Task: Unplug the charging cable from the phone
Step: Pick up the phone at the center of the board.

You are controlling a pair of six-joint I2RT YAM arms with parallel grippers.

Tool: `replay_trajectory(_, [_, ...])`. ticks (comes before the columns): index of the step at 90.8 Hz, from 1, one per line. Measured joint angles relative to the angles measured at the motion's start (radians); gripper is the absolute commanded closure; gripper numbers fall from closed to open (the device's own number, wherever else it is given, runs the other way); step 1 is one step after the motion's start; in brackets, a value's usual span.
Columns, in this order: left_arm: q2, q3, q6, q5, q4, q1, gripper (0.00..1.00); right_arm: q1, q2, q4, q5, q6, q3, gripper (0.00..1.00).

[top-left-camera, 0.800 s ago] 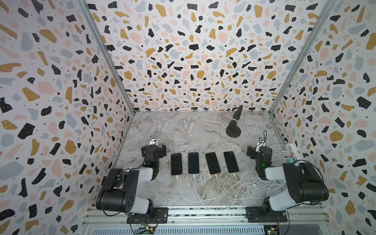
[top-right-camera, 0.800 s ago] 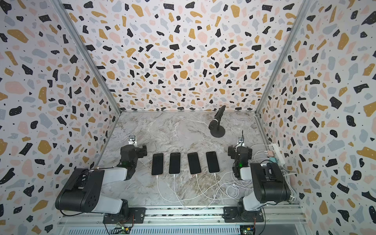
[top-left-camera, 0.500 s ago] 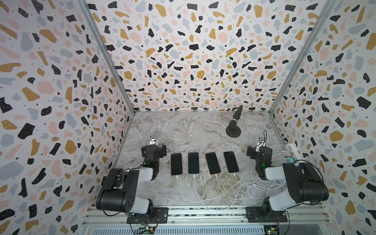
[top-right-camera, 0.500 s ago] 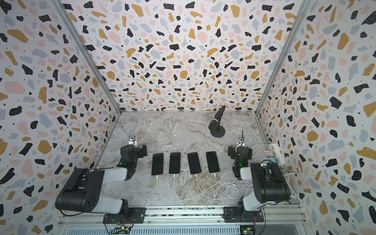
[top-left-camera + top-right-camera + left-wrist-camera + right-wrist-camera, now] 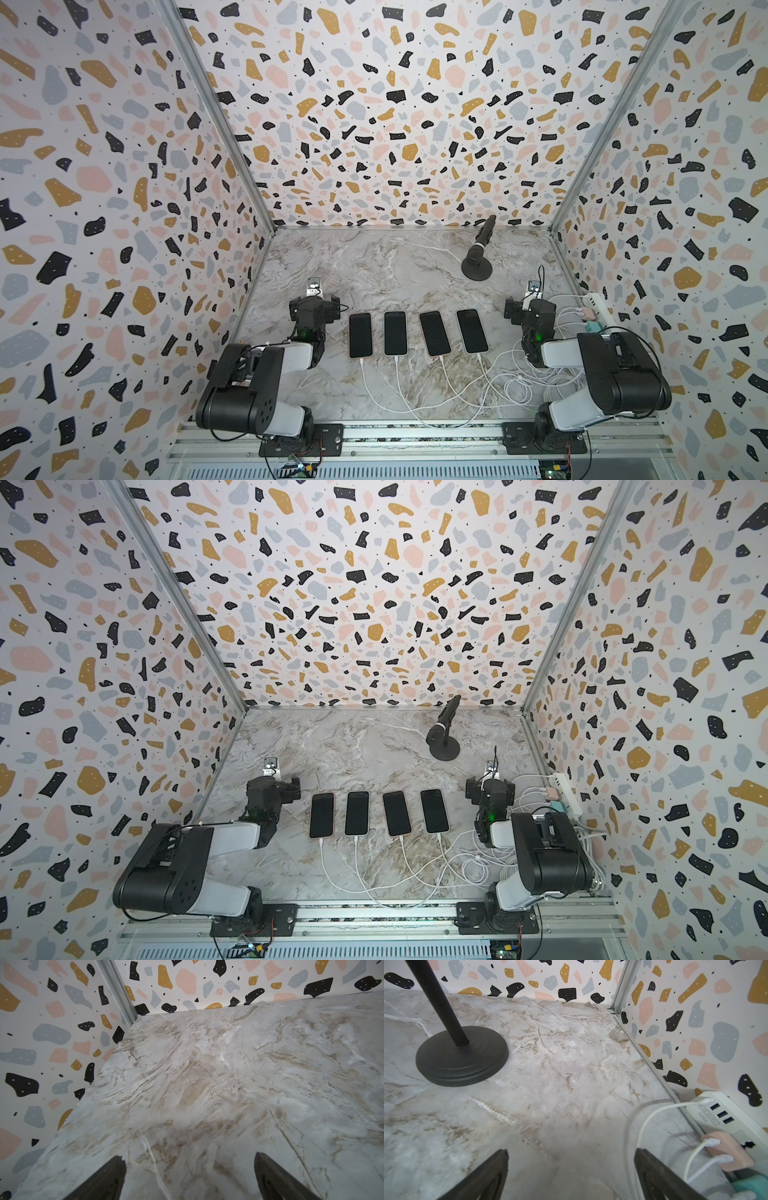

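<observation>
Several dark-screened phones (image 5: pixel 395 332) (image 5: pixel 357 812) lie side by side on the marble table in both top views. A white charging cable (image 5: pixel 365 376) (image 5: pixel 326 860) is plugged into the near end of each. My left gripper (image 5: pixel 314 305) (image 5: pixel 189 1157) hovers low over the table just left of the row, open and empty. My right gripper (image 5: pixel 530 306) (image 5: pixel 571 1151) sits to the right of the row, also open with nothing between its fingers. Neither wrist view shows a phone; both look toward the back wall.
A black microphone stand (image 5: pixel 477 268) (image 5: pixel 460 1057) stands behind the right gripper. A white power strip (image 5: pixel 598 307) (image 5: pixel 726 1118) with pink and teal adapters lies along the right wall. Loose loops of cable (image 5: pixel 519 386) pile up by the right arm's base.
</observation>
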Motion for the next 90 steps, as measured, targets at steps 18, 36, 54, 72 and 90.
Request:
replay_trajectory(18, [-0.251, 0.263, -0.115, -0.182, -0.383, -0.009, 0.0, 0.058, -0.327, -0.55, 0.135, 0.121, 0.18, 0.0])
replay_trajectory(36, [-0.315, 0.583, -0.386, -0.118, -0.714, -0.201, 0.01, 0.018, -0.579, -0.978, 0.124, 0.429, 0.446, 0.0])
replay_trajectory(54, [-0.306, 0.542, -0.538, -0.177, -0.906, -0.762, 0.03, 0.142, -0.336, -1.352, -0.093, 0.473, 0.563, 0.0])
replay_trajectory(72, [-0.331, 0.417, -0.644, -0.265, -0.975, -0.97, 0.04, 0.237, -0.312, -1.508, -0.278, 0.452, 0.511, 0.0])
replay_trajectory(90, [-0.391, 0.343, -0.723, -0.329, -1.004, -1.064, 0.03, 0.353, -0.207, -1.511, -0.283, 0.43, 0.512, 0.0])
